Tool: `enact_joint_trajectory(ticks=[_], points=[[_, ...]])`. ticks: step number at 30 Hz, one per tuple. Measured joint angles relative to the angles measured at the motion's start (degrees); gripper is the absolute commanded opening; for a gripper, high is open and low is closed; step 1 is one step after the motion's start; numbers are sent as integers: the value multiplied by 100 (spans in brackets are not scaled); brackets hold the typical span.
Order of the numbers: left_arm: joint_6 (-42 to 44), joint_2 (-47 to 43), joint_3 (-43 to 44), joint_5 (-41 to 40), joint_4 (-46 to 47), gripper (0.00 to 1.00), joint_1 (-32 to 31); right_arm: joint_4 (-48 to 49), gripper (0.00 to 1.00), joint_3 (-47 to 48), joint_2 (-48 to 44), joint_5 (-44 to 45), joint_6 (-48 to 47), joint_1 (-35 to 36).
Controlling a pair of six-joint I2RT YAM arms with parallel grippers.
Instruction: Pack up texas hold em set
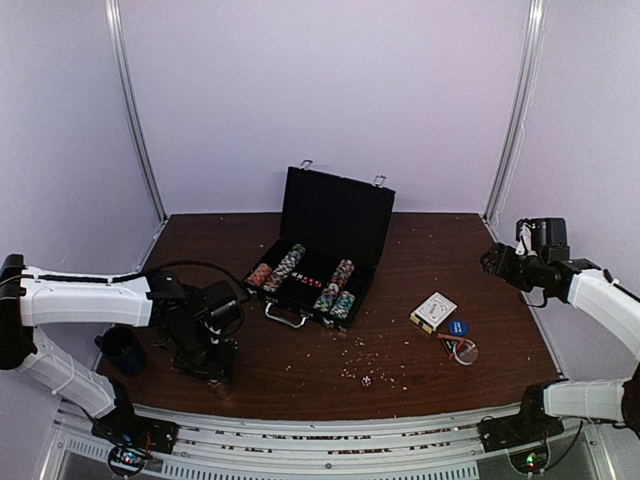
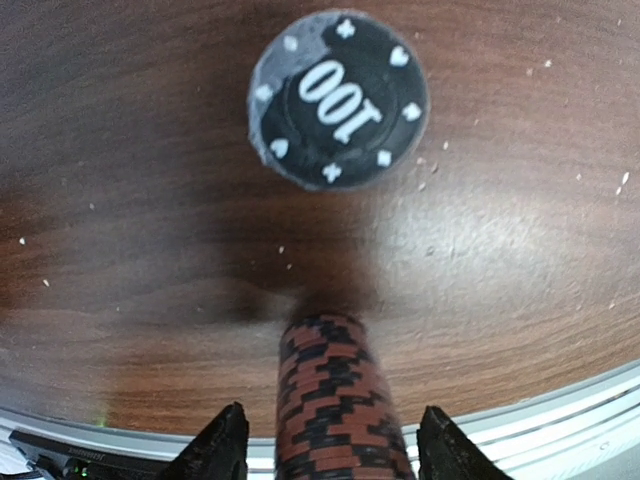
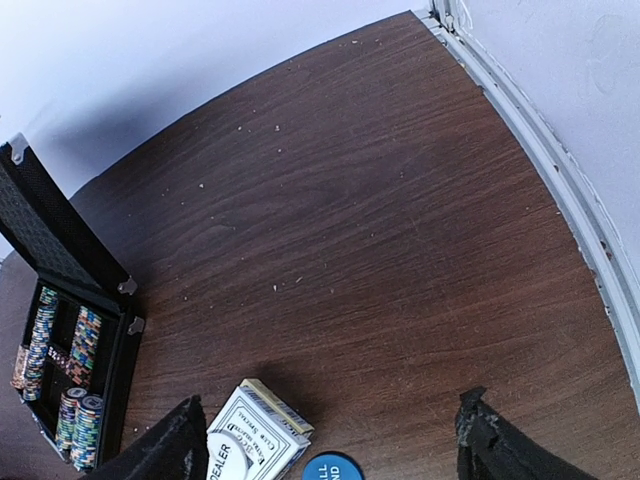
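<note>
The left arm is low over the table close to its near edge on the left side. Its jaws stand about half closed on either side of an upright stack of brown and black chips. A thin gap shows at each tip, so I cannot tell whether they press on the stack yet. One black chip lies flat just beyond the stack. The case sits open mid-table toward the far edge, lid up, with rows of chips already in its grooves. The step looks like lifting this stack and carrying it there. To do that well, the jaws should close squarely on the middle of the column so the squeeze is even and no chips fan out. The lift should be straight up, clear of the loose chip and the mug at the left, and the stack should go down along a bare groove. The right jaws hang wide open and empty above the right edge, to the right of the card box.
</note>
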Motion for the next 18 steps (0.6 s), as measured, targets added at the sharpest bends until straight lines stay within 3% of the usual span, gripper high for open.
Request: enact_joint_trajectory(ticks=[18], points=[[-63, -57, 79, 24, -144, 40, -26, 0, 84, 0, -131, 125, 0, 0]])
